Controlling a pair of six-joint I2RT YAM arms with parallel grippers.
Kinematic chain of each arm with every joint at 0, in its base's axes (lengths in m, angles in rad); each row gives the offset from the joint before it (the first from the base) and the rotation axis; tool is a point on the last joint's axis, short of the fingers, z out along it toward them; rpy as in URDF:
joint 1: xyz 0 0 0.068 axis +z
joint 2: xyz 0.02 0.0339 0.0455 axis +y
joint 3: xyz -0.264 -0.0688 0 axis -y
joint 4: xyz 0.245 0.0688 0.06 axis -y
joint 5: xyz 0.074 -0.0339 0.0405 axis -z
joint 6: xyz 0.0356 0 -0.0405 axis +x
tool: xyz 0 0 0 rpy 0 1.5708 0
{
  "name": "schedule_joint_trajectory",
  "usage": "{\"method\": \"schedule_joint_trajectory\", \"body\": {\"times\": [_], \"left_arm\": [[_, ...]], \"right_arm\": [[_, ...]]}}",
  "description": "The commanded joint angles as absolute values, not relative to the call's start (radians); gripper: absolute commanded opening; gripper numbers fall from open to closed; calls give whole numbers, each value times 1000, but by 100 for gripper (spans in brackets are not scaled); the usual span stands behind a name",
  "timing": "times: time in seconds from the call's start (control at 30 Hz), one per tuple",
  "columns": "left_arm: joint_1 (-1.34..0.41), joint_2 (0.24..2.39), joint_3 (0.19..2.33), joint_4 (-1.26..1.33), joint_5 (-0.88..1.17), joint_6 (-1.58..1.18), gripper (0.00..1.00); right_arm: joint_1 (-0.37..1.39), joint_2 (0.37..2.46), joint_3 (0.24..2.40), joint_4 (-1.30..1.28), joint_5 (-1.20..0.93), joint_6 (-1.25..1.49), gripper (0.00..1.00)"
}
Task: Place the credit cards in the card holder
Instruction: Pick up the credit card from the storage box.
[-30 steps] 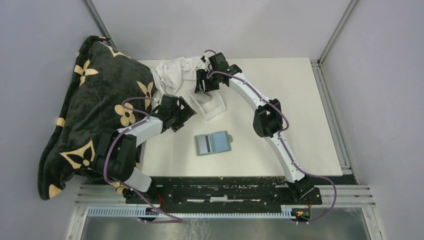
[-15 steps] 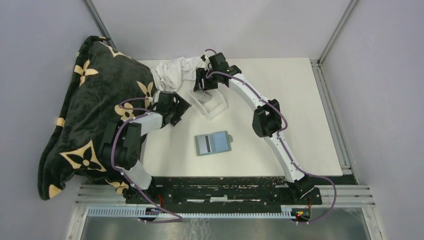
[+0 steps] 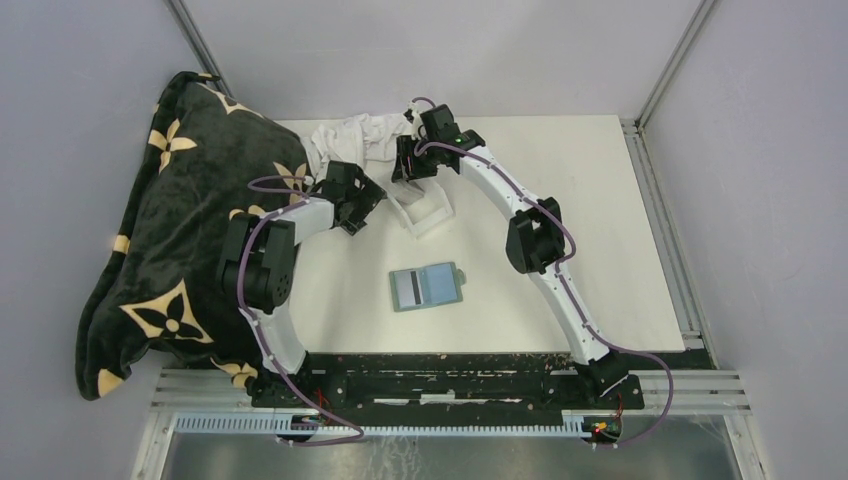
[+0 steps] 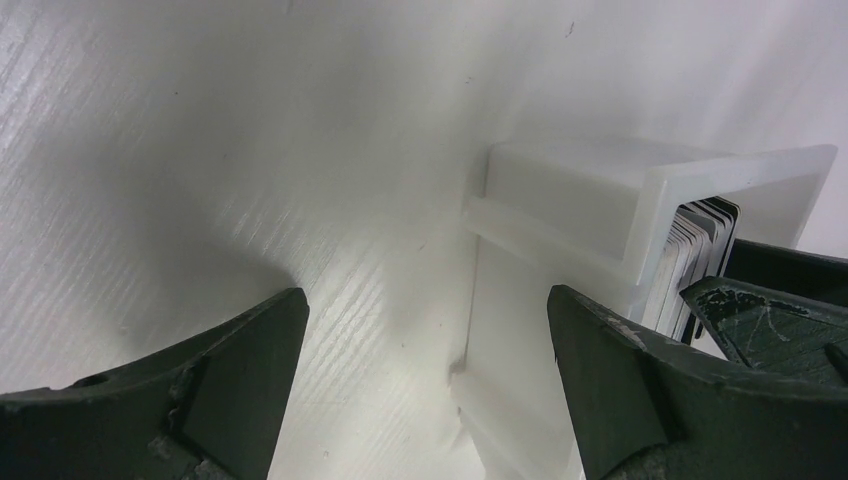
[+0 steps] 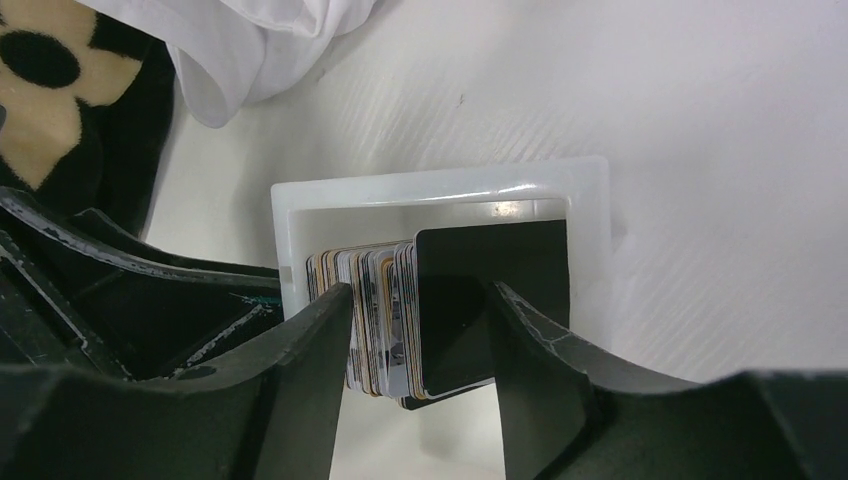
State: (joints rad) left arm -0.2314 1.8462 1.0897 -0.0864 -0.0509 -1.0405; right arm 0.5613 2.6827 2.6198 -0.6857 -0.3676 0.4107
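Blocking stack edges: right jaws over credit cards (image 5: 400,310) in tray (image 5: 440,185).

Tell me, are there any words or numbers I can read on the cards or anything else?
No text can be read anywhere.
The credit cards: the print on their edges is too small to read.
The card holder: no words show.
The blanket: only flower shapes.

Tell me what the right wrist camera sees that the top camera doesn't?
Only the right wrist view shows the credit cards standing in a stack inside the tray, a black card in front, with the right gripper straddling them. Only the top view shows the open card holder on the table and both arms whole. Both show the tray, the white cloth and the patterned blanket.
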Motion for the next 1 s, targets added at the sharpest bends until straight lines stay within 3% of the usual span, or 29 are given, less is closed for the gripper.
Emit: {"method": "schedule_joint_trajectory", "body": {"times": [0.0, 0.97], "left_arm": [[-243, 1905, 1149, -167, -61, -1010, 99], [-350, 1919, 1216, -213, -43, -934, 99]], "right_arm": [[584, 2673, 2603, -718, -402, 391, 56], [614, 2410, 2293, -701, -361, 347, 44]]}}
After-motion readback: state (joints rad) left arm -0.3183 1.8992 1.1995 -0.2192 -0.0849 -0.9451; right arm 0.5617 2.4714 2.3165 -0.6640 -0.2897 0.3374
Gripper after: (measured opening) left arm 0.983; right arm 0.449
